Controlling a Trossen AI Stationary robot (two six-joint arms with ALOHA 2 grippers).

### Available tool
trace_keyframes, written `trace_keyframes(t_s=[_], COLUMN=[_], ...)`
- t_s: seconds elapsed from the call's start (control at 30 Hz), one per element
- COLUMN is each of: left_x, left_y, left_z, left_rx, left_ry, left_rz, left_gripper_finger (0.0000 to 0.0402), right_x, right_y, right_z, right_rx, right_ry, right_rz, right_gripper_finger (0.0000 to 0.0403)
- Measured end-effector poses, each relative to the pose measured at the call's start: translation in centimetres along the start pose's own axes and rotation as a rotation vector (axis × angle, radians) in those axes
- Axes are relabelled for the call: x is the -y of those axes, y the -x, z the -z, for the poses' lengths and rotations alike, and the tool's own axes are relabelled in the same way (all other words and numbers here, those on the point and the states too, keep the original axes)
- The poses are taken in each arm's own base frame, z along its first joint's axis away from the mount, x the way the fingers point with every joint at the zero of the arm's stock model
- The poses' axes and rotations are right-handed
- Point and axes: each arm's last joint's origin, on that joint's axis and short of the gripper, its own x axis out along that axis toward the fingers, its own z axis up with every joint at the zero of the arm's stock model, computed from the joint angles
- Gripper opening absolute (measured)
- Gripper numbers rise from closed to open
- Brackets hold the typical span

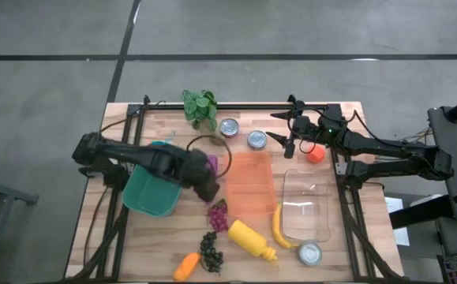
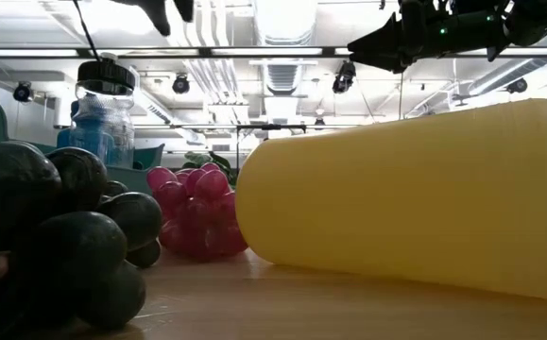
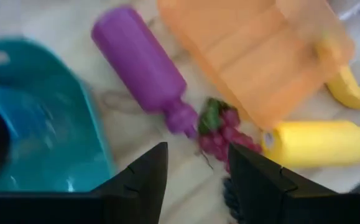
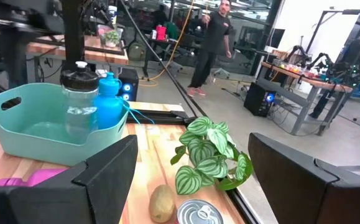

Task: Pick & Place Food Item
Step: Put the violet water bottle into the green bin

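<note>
The left gripper (image 1: 210, 188) hangs open and empty above the table (image 1: 133, 244), just over the purple bottle (image 3: 143, 67) lying beside the teal bin (image 1: 145, 197). Red grapes (image 1: 219, 214) sit just past its fingers (image 3: 139, 177), near the yellow bottle (image 1: 252, 239). The right gripper (image 1: 289, 134) waits open near the cans (image 1: 256, 140).
</note>
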Motion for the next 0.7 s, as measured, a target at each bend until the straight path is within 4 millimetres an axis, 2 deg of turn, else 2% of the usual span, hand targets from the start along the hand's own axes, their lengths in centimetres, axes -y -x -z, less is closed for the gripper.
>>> trace_keyframes(t_s=[0.23, 0.5, 0.7], left_x=[1.2, 2.1, 3.4], left_y=[0.7, 0.7, -0.8], left_z=[3.7, 3.8, 3.3], left_rx=[-0.022, 0.024, 0.106], left_ry=[0.068, 0.184, 0.327], left_rz=[0.03, 0.103, 0.231], left_gripper_finger=[0.0171, 0.0171, 0.0171], right_x=[0.0, 0.0, 0.0], right_y=[0.0, 0.0, 0.0], right_z=[0.0, 0.0, 0.0], right_rx=[0.0, 0.0, 0.0], right_ry=[0.0, 0.0, 0.0], right_rz=[0.0, 0.0, 0.0], right_gripper_finger=[0.0305, 0.0305, 0.0305])
